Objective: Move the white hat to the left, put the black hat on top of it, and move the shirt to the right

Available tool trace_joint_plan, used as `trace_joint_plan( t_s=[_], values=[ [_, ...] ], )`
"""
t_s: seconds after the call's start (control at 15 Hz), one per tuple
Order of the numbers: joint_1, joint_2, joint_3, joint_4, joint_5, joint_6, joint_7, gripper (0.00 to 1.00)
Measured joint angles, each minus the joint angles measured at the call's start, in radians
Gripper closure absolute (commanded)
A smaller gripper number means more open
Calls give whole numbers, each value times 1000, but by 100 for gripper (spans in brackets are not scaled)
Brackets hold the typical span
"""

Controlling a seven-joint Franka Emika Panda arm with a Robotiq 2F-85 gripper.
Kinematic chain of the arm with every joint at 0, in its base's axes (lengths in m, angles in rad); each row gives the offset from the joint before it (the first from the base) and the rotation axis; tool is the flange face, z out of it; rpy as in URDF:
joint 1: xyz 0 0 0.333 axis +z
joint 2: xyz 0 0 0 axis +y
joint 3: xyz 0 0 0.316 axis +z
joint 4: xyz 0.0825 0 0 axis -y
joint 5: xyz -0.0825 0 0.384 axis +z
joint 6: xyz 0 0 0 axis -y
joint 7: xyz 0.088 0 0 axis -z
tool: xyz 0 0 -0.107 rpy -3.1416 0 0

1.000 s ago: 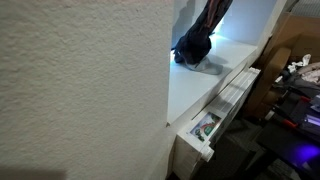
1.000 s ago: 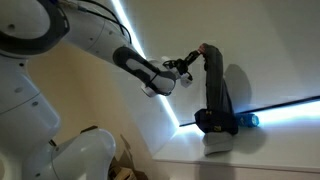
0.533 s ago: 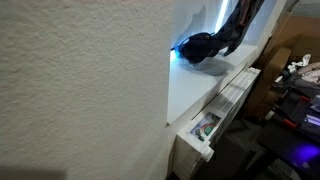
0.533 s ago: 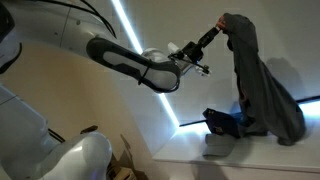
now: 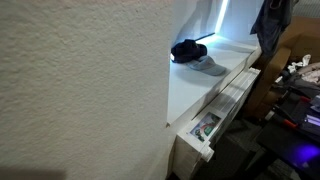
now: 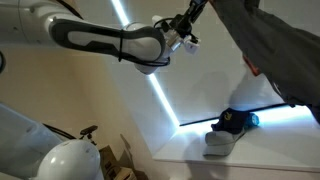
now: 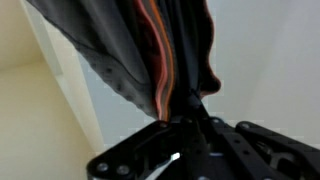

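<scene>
- The black hat sat behind the white hat on the shelf, so the stacking did not look done
- The gripper had its fingers clamped on the shirt, which hung in the air, clear of both hats
- Remaining, by my judgement: carrying the shirt to the right and setting it down, then putting the black hat on top of the white hat
</scene>
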Motion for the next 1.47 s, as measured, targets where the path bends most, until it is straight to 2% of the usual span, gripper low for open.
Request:
trace_joint_plan(
  t_s=[0.2, 0.27, 0.47, 0.67, 0.8, 1.0, 1.13, 1.27, 1.47],
  values=[
    [-52, -87, 59, 59, 2, 198, 54, 99],
    [-60, -121, 67, 78, 2, 227, 56, 99],
    [-105, -195, 87, 122, 2, 191, 23, 99],
    [-136, -205, 109, 155, 1, 98, -41, 99],
    [-155, -188, 116, 163, 2, 141, -39, 99],
    [-139, -208, 91, 144, 3, 303, 24, 99],
    [-121, -268, 90, 84, 3, 389, 37, 99],
    [-55, -353, 70, -18, 3, 425, 31, 99],
    [97, -450, 4, -170, 2, 431, 26, 99]
  ],
)
